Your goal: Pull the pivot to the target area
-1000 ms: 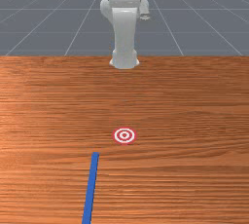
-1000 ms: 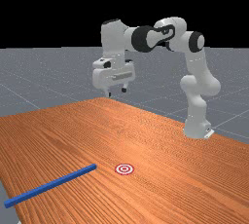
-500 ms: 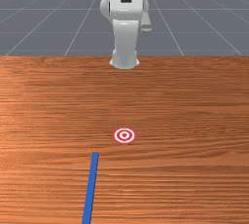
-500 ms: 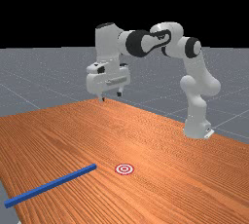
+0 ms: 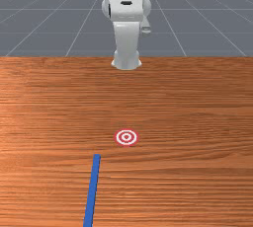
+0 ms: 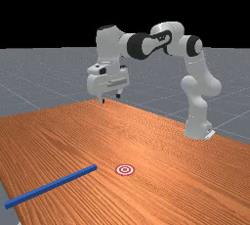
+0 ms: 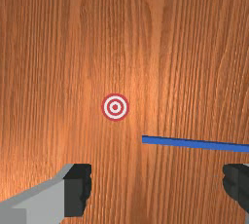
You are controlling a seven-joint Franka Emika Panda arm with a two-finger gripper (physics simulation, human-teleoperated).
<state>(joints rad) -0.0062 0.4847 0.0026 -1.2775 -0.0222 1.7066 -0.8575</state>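
Far view has the gripper (image 6: 110,98) hanging well above the worktop (image 6: 156,146), fingers (image 7: 79,189) spread wide with nothing between their tips. Pretty sure the pivot is the blue bar (image 6: 51,186). It's lying flat, inner end just short of the target (image 6: 125,170) and off to the front view's left of it, outer end right around the worktop edge opposite the arm's base (image 6: 197,130). Might even poke out past that edge a bit, tough to call. No contact, so the pull itself is all to do and this looks like the approach.

Tip for getting it right: check the wrist view first. The bar runs roughly the same way the fingers close, so squeezing like that wouldn't pinch its narrow sides. I'd turn the hand about a quarter turn, line up over the bar, then drop straight down so one finger goes on each side. Go low, but don't scrape the wood.

After that, slow drag toward the base's edge and over to the front view's right. Grab too close to the inner end and the long tail could swing.
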